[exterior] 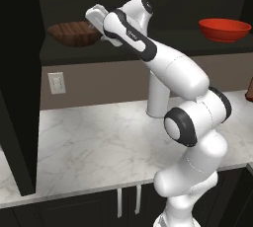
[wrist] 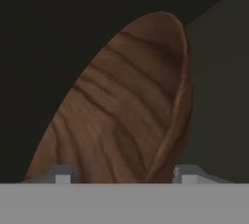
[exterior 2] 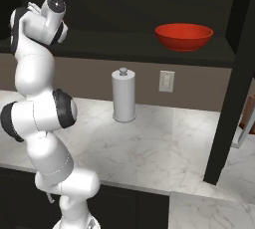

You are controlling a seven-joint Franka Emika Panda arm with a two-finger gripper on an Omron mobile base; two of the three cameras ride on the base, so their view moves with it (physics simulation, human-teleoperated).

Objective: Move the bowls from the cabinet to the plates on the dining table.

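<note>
Arm: I have the white arm [exterior: 168,68] reaching up and back from the base, its hand [exterior: 99,18] inside the open near-black cabinet [exterior: 20,73] at shelf height.
Fingers: in the hand view I see the two fingers [wrist: 124,174] standing on either side of the wooden bowl's rim, the left tip [wrist: 62,174] over the bowl's inside, the right tip [wrist: 187,173] outside its wall. They are partly open with the rim between them; I cannot tell whether the pads touch the wood.
Wooden bowl: the wide dark-brown bowl [exterior: 73,33] sits on the cabinet shelf [exterior: 148,48] at its left end, right against the hand. In the hand view its streaked grain [wrist: 121,116] runs close in front of the camera, with the bowl appearing tilted there because the camera is rolled.
Red bowl: the glossy red bowl [exterior: 225,29] stands upright on the same shelf, well apart from the wooden one, toward the right end; from the right base view it [exterior 2: 184,36] sits near the cabinet's dark side panel [exterior 2: 234,73].
Counter: the marble counter [exterior: 99,142] below the cabinet carries a white paper-towel roll [exterior 2: 123,96] standing upright by the wall.
Wall: I see a pale outlet plate [exterior: 57,83] between shelf and counter.
</note>
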